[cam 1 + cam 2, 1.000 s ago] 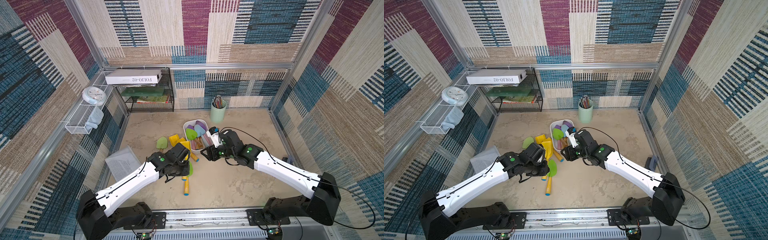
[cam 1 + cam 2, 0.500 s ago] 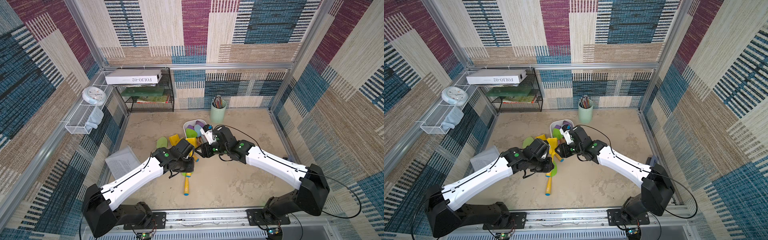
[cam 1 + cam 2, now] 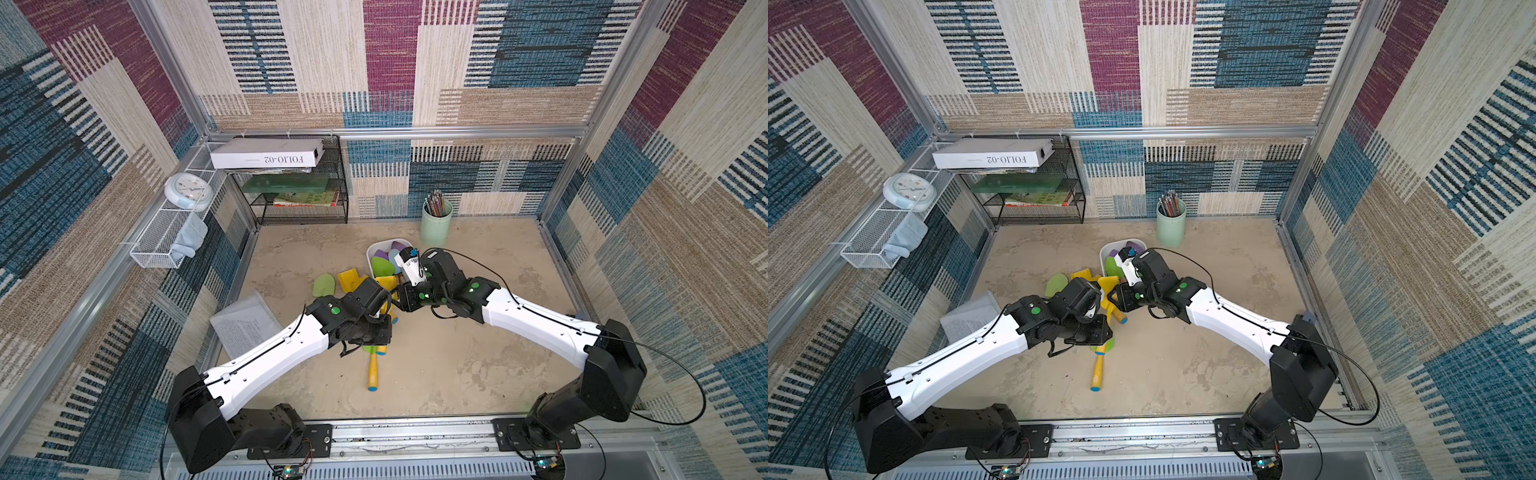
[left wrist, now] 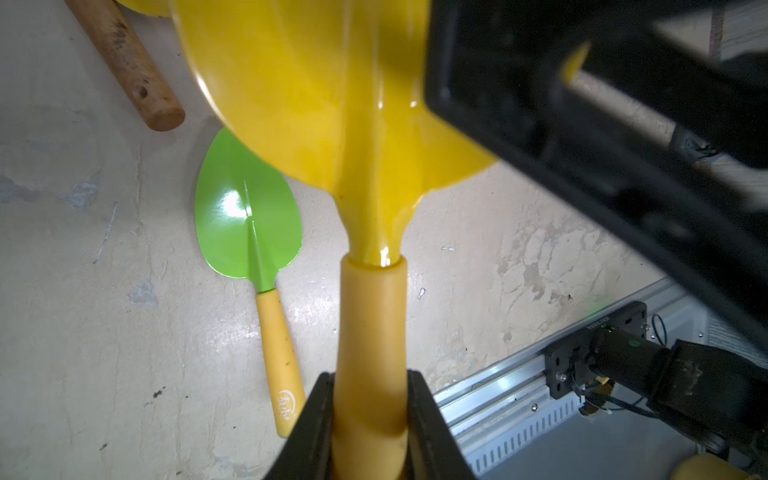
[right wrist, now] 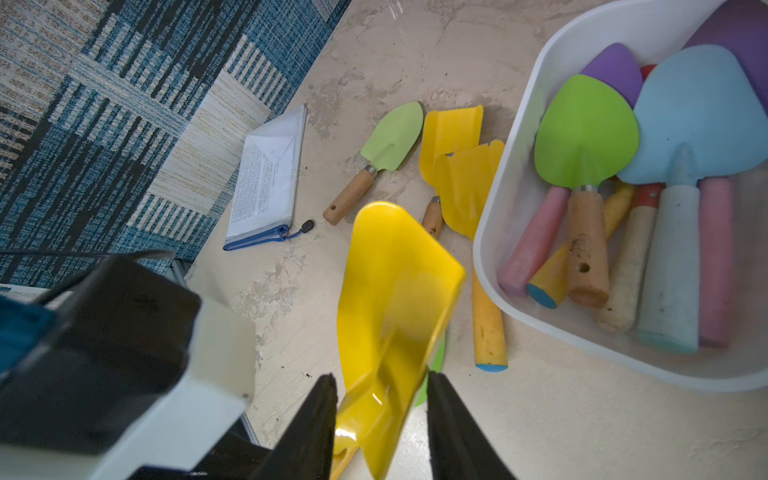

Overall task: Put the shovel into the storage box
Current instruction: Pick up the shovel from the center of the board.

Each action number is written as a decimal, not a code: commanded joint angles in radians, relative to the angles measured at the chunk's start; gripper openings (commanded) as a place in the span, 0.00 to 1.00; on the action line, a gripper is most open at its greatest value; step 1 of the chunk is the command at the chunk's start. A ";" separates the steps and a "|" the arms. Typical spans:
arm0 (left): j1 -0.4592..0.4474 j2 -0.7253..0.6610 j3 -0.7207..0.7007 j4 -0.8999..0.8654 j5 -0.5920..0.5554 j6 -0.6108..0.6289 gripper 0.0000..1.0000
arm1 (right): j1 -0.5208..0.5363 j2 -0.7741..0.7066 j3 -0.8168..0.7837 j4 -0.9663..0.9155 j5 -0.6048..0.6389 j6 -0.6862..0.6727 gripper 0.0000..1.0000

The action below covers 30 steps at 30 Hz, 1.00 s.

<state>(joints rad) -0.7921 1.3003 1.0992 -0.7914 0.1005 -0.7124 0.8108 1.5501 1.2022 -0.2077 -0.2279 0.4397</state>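
Near the storage box (image 5: 511,199), handover: left jaws hold the shovel (image 4: 365,208) handle; right jaws flank its blade, grip unclear, must clamp

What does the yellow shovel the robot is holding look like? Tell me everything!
The yellow shovel has a shiny, smooth yellow scoop blade and a duller, matte yellow handle. It is held up in the air. The left gripper is shut on its handle. The right gripper has one finger on each side of the blade, but whether it squeezes is unclear.
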 commanded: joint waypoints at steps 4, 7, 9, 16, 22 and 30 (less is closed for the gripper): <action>-0.006 -0.012 -0.001 0.057 -0.007 -0.024 0.00 | 0.000 0.014 0.005 0.036 0.013 0.012 0.27; -0.007 -0.017 0.001 0.065 -0.007 -0.028 0.00 | -0.001 0.019 0.002 0.039 0.015 0.015 0.22; -0.007 -0.017 0.001 0.067 -0.005 -0.030 0.00 | 0.000 0.022 0.002 0.042 0.018 0.016 0.16; -0.010 -0.021 0.003 0.082 0.005 -0.029 0.21 | 0.000 0.033 0.013 0.033 0.028 0.011 0.00; -0.012 -0.044 0.004 0.092 0.007 -0.020 0.81 | -0.001 0.047 0.036 0.015 0.052 -0.002 0.00; -0.012 -0.076 0.001 0.092 0.002 0.004 0.99 | -0.031 0.098 0.142 -0.058 0.136 -0.054 0.00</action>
<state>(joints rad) -0.8028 1.2343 1.0977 -0.7197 0.1032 -0.7296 0.7952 1.6302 1.3094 -0.2420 -0.1345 0.4259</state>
